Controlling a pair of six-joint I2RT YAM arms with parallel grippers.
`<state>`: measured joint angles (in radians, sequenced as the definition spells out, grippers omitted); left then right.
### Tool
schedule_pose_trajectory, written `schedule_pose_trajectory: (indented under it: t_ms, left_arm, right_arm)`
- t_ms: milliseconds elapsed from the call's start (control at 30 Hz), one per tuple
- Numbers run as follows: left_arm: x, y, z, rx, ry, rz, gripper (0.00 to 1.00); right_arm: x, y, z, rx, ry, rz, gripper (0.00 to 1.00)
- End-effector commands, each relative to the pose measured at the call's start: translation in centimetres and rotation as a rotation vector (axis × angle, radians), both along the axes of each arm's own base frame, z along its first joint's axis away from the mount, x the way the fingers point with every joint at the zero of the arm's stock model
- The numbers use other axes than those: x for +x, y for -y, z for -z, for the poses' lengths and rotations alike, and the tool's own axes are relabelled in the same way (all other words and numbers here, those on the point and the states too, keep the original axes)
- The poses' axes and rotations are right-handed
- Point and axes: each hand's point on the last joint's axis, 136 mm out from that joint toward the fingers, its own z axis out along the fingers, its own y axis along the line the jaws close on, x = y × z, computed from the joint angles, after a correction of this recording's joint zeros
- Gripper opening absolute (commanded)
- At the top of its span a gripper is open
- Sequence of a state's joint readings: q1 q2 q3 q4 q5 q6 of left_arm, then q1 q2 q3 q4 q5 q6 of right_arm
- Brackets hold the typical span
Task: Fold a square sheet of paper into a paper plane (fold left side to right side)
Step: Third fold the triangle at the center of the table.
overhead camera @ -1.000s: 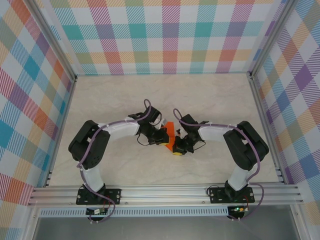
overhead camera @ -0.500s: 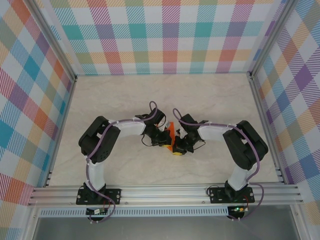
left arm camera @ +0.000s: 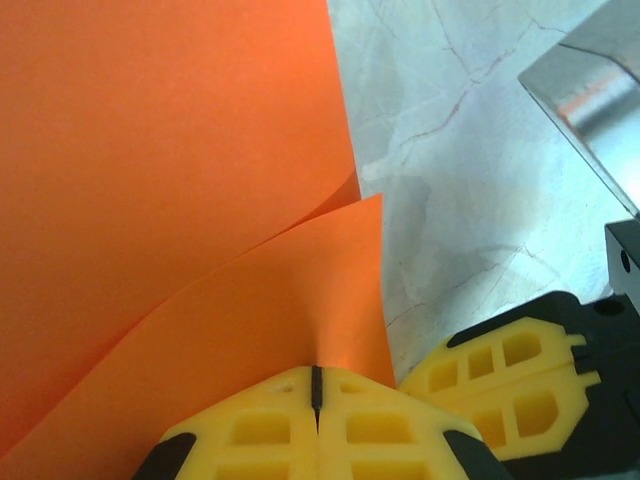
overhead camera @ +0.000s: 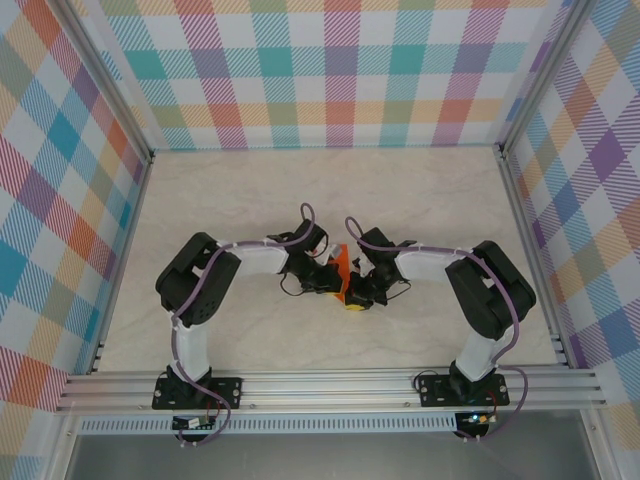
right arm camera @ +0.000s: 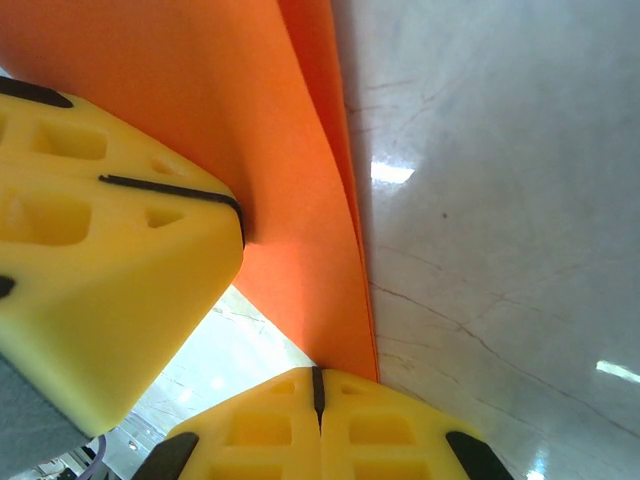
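Observation:
The square sheet of paper (overhead camera: 342, 266) is bright orange and stands bent over into two layers between the two grippers at the table's middle. In the left wrist view the sheet (left arm camera: 150, 200) covers the left side, and my left gripper (left arm camera: 316, 385) is shut on the lower edge of its near layer. The right gripper's yellow fingers (left arm camera: 510, 375) sit close beside it. In the right wrist view my right gripper (right arm camera: 318, 385) is shut on the bottom corner of the doubled sheet (right arm camera: 290, 200), with the left gripper's fingers (right arm camera: 100, 250) pressed on its left face. The paper plane is not fully folded yet.
The marble tabletop (overhead camera: 330, 200) is walled by plaid panels (overhead camera: 340, 80) at the back and both sides. An aluminium rail (overhead camera: 330, 385) runs along the near edge by the arm bases. A shiny metal part (left arm camera: 590, 90) juts in at the upper right of the left wrist view.
My left arm has moved down a little, still holding its side of the orange sheet. The sheet looks narrower from above. The right arm has stayed put.

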<state>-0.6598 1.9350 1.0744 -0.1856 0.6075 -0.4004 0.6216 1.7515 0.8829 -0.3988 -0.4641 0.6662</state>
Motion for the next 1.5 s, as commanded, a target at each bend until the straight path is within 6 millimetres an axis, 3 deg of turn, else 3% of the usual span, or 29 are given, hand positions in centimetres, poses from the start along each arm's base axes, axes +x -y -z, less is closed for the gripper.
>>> schedule_pose_trajectory:
  t_ms: [0, 567, 833, 1033, 1133, 1200, 1367, 1467]
  left_arm:
    - [1.6, -2.4, 1.7, 0.042, 0.103, -0.032, 0.04]
    - [4.8, -6.4, 1.7, 0.012, 0.165, -0.148, 0.06]
    - [6.1, -9.3, 2.6, 0.019, 0.163, -0.218, 0.06]
    - [7.6, -10.2, 0.8, -0.027, 0.177, -0.266, 0.12]
    - [8.3, -9.8, -1.5, -0.068, 0.196, -0.278, 0.15]
    - [8.6, -9.7, -3.5, -0.095, 0.217, -0.292, 0.26]
    - [8.3, -10.2, -7.4, -0.136, 0.244, -0.373, 0.49]
    - [7.5, -10.7, -8.2, -0.162, 0.227, -0.441, 0.58]
  right_arm:
    - [-2.3, 3.6, 3.8, -0.197, -0.079, -0.001, 0.00]
    - [-2.8, 4.0, 4.2, -0.212, -0.096, -0.001, 0.00]
    - [-2.7, 3.8, 4.0, -0.199, -0.090, -0.003, 0.00]
    - [-2.2, 2.8, 3.6, -0.138, -0.064, -0.001, 0.00]
    - [-1.3, 1.6, 2.4, -0.066, -0.007, -0.005, 0.00]
    - [-0.2, 0.8, 0.7, -0.010, 0.064, 0.000, 0.00]
    - [2.3, 0.3, -4.2, 0.044, 0.269, -0.019, 0.22]
    - [3.5, 1.4, -6.9, 0.012, 0.392, -0.030, 0.35]
